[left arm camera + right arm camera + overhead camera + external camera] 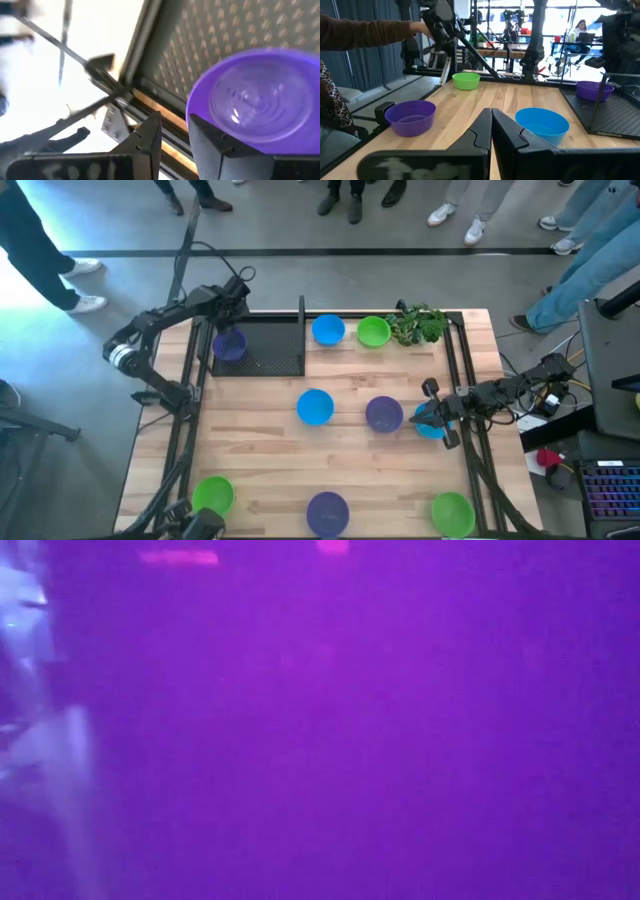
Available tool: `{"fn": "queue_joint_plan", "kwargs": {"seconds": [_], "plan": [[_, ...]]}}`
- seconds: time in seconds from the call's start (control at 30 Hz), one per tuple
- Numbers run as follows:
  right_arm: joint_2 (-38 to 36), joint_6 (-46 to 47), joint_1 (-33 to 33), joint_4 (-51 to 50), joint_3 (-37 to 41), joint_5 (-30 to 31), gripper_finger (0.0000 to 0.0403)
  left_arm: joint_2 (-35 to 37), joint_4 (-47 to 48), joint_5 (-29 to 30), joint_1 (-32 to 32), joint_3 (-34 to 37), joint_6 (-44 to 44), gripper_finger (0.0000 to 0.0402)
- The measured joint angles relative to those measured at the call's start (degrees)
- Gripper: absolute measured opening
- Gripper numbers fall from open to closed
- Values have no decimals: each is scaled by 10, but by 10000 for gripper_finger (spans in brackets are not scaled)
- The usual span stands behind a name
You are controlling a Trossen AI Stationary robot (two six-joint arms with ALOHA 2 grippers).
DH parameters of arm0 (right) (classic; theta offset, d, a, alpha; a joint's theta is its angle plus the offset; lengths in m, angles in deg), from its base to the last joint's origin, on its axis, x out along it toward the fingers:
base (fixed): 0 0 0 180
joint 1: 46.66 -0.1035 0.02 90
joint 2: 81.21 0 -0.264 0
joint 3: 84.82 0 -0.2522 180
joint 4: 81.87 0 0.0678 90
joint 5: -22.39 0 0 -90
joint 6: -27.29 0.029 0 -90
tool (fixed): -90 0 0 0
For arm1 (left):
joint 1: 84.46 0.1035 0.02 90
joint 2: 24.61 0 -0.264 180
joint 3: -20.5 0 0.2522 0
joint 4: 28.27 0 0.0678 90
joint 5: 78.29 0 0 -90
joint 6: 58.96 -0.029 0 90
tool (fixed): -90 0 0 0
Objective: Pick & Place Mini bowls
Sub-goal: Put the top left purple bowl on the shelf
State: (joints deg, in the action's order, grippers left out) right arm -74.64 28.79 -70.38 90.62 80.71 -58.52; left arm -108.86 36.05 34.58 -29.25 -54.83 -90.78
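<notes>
My left gripper (228, 330) hangs parted over the purple bowl (229, 346) on the black tray (270, 345); my right gripper (432, 412) is closed.

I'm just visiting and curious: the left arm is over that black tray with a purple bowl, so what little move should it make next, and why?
Probably lift straight up and back off. The left gripper has its fingers apart, and the purple bowl already sits on the black perforated tray, so that bowl looks placed. The right gripper waits shut by a blue bowl.
</notes>
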Motion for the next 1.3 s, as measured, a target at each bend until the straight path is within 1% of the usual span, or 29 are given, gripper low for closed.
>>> {"fn": "queue_joint_plan", "kwargs": {"seconds": [0.17, 0.3, 0.4, 0.57, 0.77, 0.87, 1.0, 1.3], "plan": [[0, 0, 0, 0, 0, 0, 8, 47, 1, -10, -50, -20, 5, 92], [0, 0, 0, 0, 0, 0, 8, 86, 8, -16, -97, -24, 25, 92], [0, 0, 0, 0, 0, 0, 8, 109, 37, -34, -136, -12, 47, 92], [0, 0, 0, 0, 0, 0, 8, 119, 104, -78, -198, 15, 111, 92], [0, -2, 0, 0, 0, 0, 8, 116, 117, -119, -268, 66, 146, 92], [0, -1, 0, 0, 0, 0, 8, 113, 113, -119, -279, 99, 152, 92], [0, -1, 0, 0, 0, 0, 8, 113, 95, -118, -276, 138, 155, 92], [0, 0, 0, 0, 0, 0, 8, 113, 46, -104, -262, 188, 157, 92]]}}
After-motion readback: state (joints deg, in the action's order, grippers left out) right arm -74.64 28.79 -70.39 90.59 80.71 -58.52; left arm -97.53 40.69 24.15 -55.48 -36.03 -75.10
